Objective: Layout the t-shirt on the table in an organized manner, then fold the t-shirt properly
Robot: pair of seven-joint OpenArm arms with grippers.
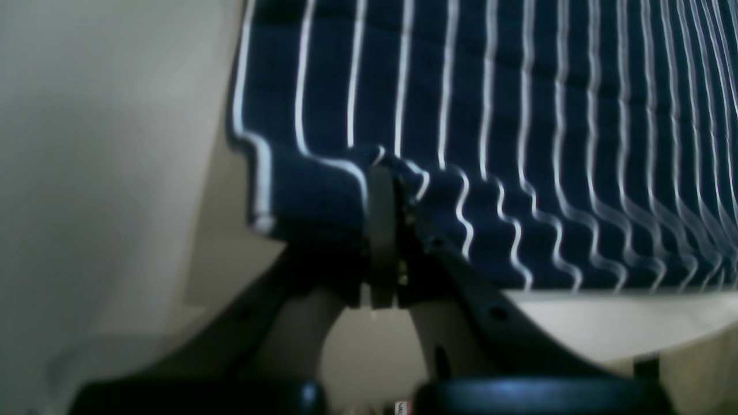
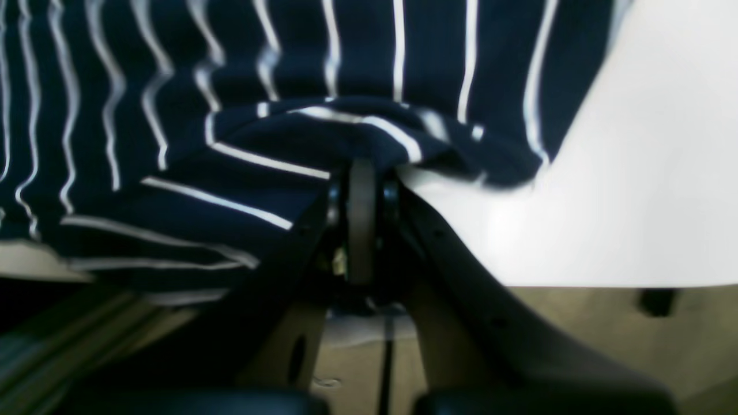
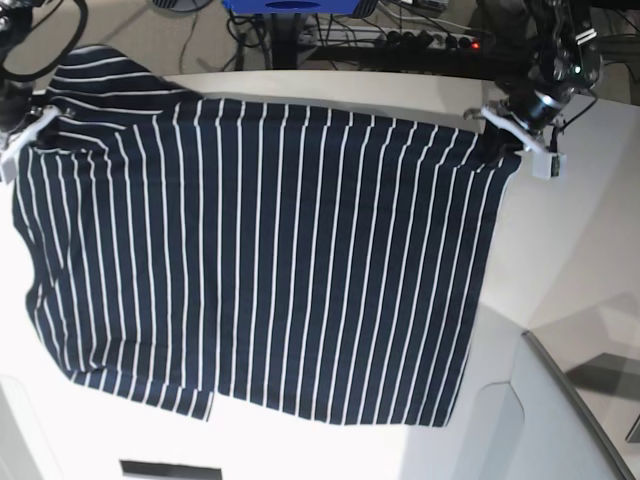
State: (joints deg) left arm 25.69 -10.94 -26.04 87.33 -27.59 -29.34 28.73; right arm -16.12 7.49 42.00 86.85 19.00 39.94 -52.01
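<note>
The t-shirt (image 3: 270,260), dark navy with thin white stripes, lies spread wide across the white table (image 3: 570,250). My left gripper (image 3: 503,143) is at the shirt's far right corner in the base view. In the left wrist view its jaws (image 1: 387,173) are shut on the rippled cloth edge (image 1: 490,173). My right gripper (image 3: 28,128) is at the far left corner beside a sleeve. In the right wrist view it (image 2: 362,168) is shut on a bunched fold of the t-shirt (image 2: 230,144), and bare table (image 2: 634,173) shows to the right.
Cables and a power strip (image 3: 430,40) lie behind the table's far edge, beside a blue stand (image 3: 290,6). A raised dark-rimmed edge (image 3: 565,385) runs along the near right. A dark slot (image 3: 170,468) sits at the near edge.
</note>
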